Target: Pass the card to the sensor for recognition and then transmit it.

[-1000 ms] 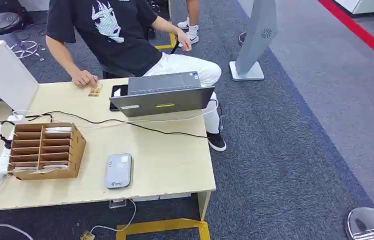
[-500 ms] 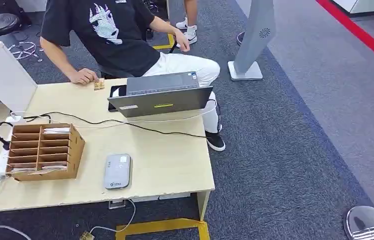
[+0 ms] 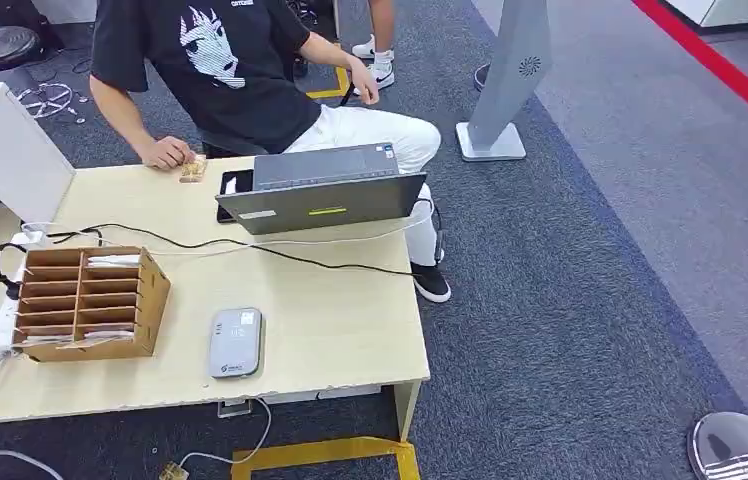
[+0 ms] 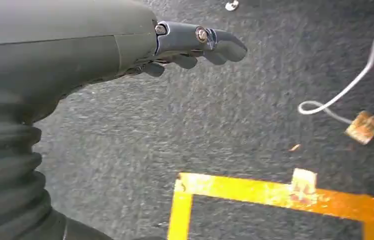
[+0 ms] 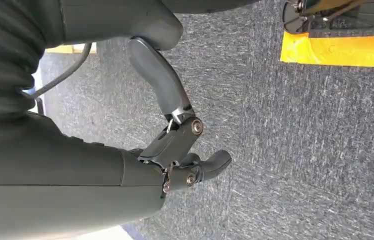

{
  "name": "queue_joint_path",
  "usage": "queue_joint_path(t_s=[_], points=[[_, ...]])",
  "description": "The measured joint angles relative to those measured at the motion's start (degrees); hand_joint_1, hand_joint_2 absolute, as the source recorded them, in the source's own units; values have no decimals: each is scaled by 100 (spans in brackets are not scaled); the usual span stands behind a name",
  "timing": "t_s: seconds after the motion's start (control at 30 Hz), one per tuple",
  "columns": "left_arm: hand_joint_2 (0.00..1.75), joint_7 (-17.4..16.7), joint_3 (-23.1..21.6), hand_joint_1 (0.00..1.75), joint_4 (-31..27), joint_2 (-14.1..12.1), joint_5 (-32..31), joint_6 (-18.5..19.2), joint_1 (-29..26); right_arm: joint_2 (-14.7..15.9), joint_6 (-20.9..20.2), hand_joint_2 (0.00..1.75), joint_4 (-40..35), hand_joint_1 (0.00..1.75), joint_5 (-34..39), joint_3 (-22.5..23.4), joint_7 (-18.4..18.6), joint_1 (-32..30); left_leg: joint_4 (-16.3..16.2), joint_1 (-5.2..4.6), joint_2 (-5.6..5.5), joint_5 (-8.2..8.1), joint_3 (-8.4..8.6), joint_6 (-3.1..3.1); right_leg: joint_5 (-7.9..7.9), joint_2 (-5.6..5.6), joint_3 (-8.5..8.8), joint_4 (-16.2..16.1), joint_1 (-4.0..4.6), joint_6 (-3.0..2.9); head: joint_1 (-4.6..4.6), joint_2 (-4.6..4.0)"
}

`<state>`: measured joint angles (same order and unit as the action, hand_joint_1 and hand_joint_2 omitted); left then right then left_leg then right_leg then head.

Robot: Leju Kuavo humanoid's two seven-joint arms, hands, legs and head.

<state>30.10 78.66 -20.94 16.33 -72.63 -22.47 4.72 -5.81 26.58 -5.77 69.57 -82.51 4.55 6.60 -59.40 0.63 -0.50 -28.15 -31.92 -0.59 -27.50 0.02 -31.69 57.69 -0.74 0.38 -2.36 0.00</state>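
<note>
Left hand seen hanging over carpet, fingers loosely extended, nothing held. Right hand likewise empty, fingers apart. Grey sensor noted flat on table beside wooden card rack.

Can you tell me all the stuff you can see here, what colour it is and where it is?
Table: one, pale wood, in front.
Card rack: one, brown, table's left, white cards in slots.
Sensor: one, grey, near table's front edge.
Laptop: one, grey, table's far side.
Cable: one, black, across table.
White box: one, table's far left.
Power strip: one, white, left of rack.
Floor tape: yellow, on grey carpet.
Person: one, black shirt, seated behind table.
Left hand: holds nothing, over carpet.
Right hand: holds nothing, over carpet.
</note>
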Motion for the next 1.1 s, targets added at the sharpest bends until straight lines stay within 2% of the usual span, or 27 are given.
queue_joint_path(t_s=[0.13, 0.2, 0.4, 0.57, 0.67, 0.87, 1.0, 1.1], points=[[175, 456, -2, 0, 33, -44, 116, -222, 7, 0, -2, 175, 4, 0, 44, 0, -59, -6, 0, 0, 0, 0, 0, 0, 0, 0, -1, 0, 0, 0, 0, 0], [175, 577, -9, 0, 39, -72, 131, -313, 10, 0, -9, 175, 4, 0, 48, 0, -81, -9, 0, 0, 0, 0, 0, 0, 0, 0, -1, 0, 0, 0, 0, 0], [175, 697, -11, 0, 166, -177, 236, -608, 10, 0, -17, 175, 4, 0, 28, 0, -136, -20, 0, 1, 0, 0, 0, 0, 0, 0, -1, 0, 1, 0, 0, 0], [175, 924, -11, 0, 291, -278, 312, -793, 11, 0, -68, 175, 4, 0, 22, -2, -221, -39, 0, 1, 0, 0, 0, 0, 0, 0, -1, 0, 1, 0, 0, 0], [175, 981, -112, 0, 306, -312, 619, -896, 6, 2, -77, 175, 4, 0, 11, -15, -286, -59, 0, 1, 0, 0, -1, 0, 0, 0, -1, 0, 1, 0, 0, 0], [175, 1003, -1039, 0, 282, -358, 1924, -1130, -111, 2, -87, 175, 4, 0, 13, -26, -400, -90, 1, 1, 0, 0, -1, 0, 0, 0, -1, 0, 1, 0, 0, 0], [175, 1016, -2051, 0, 243, -418, 2989, -1375, -250, 9, -96, 175, 4, 0, 13, -74, -463, -106, 1, 1, 0, 0, -2, 0, 0, 0, -1, 0, 1, 0, 0, 0], [175, 1016, -2713, 0, 175, -455, 3406, -1473, -346, 13, -96, 175, 4, 0, 13, -103, -481, -109, 1, 1, 0, 0, -2, 0, 0, 0, -2, 0, 1, 0, 0, 0]])
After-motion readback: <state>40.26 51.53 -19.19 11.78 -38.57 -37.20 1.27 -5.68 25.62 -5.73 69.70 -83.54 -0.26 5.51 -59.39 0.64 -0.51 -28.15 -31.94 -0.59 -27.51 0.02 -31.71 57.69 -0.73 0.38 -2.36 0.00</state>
